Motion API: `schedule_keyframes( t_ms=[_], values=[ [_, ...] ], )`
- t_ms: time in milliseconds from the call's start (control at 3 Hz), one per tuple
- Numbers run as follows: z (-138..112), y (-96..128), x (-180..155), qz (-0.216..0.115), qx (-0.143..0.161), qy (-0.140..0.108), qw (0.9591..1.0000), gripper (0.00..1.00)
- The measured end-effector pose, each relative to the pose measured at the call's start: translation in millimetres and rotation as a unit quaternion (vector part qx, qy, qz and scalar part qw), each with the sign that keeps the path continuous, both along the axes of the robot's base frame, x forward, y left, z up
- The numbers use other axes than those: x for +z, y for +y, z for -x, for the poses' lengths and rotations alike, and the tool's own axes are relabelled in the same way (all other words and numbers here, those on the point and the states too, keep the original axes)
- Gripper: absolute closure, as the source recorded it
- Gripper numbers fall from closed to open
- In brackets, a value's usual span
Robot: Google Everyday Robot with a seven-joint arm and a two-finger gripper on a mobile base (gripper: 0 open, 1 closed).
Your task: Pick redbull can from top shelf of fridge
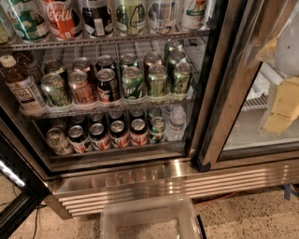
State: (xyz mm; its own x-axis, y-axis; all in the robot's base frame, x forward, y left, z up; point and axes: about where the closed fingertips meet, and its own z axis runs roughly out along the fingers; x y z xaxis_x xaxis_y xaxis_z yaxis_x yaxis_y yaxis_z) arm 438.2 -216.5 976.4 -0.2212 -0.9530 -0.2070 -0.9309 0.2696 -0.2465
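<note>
- gripper (pixel 281 105): far right edge of the view, in front of the closed right glass door (pixel 243 130). I see nothing in it, and it's wide open.
- A dark door post (pixel 219 93) stands between it and the open left compartment of the fridge (pixel 163 184).
- redbull can (pixel 161 16): my read is the slim silvery one on the top shelf (pixel 117 40), right of centre in the row and well apart from the gripper (its top is cropped, so lid and tab can't be checked).
- Risk 1, wrong pick: the row is packed side by side. A pale green can (pixel 131 16) is just beside it on the left, a white can (pixel 196 14) is on the right, and a Coca-Cola can (pixel 63 18) is further left.
- Risk 2: coming in from the right could clip the door post.
- Risk 3: the gaps are tight, so a wide entry shoves the neighbours. A slim can on wire grid likely tips easily.
- middle shelf (pixel 112 108): green-labelled cans (pixel 156 79) on the right, red cans (pixel 81 86) on the left, a labelled bottle (pixel 21 88) at far left.
- lower shelf (pixel 117 150): more small cans, plus a clear water bottle (pixel 176 122) at the right end.
- clear bin (pixel 149 217), low in the foreground below the fridge base: nothing visible in it.
</note>
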Motion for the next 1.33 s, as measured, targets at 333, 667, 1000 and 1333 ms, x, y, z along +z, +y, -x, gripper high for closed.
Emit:
schedule_keyframes(
  t_ms=[333, 667, 1000, 1333],
  values=[
    [0.1, 0.0, 0.0, 0.0, 0.0, 0.0, 1.0, 0.0],
    [4.9, -0.4, 2.7, -0.017, 0.007, -0.006, 0.9998, 0.0],
    [16.7, -6.8, 23.8, -0.066, 0.028, -0.05, 0.9962, 0.0],
    [48.3, 6.5, 58.0, -0.118, 0.058, -0.113, 0.9848, 0.0]
  ],
)
